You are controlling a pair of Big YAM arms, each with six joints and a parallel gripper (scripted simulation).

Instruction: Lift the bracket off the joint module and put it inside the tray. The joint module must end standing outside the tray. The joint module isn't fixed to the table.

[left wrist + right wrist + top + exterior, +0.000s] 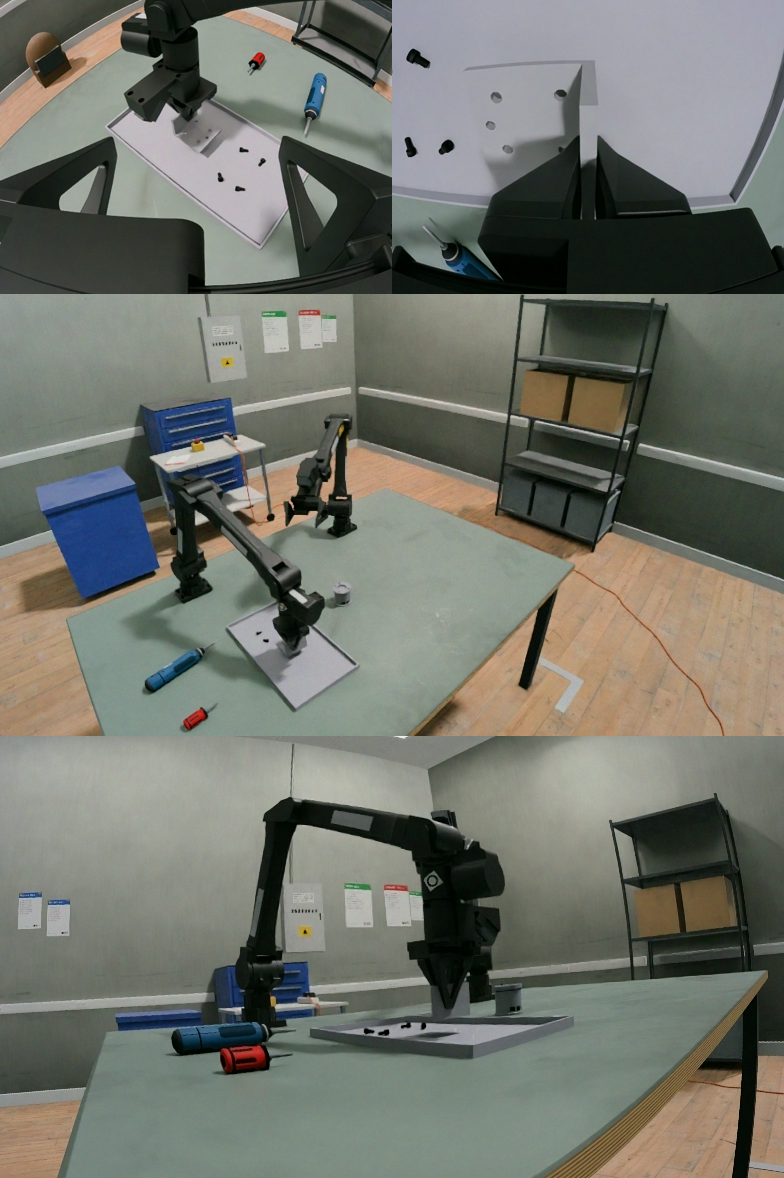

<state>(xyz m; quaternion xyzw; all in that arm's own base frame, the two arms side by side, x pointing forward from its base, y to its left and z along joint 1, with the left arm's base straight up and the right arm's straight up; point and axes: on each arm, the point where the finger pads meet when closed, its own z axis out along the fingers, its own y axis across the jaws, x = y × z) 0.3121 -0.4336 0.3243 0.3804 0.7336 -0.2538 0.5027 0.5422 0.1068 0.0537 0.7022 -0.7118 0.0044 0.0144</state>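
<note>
Across the matt green tabletop, read left to right in the top view: a cylindrical blue driver lies flat, its slim bit toward the upper right; a ribbed red screwdriver lies below it, similarly directed. Four black screws, socket-headed and threaded, rest in the smooth, low-rimmed, rectangular grey tray. Above the tray floor, within its outline, hangs the L-shaped grey bracket, one plain flange upright and clamped by the right gripper, which points downward. Its other flange, flat and perforated, lies roughly level and extends toward the screws. The left gripper is spread wide, grasping nothing. Outside the tray, the squat cylindrical joint module stands upright, its axis vertical.
</note>
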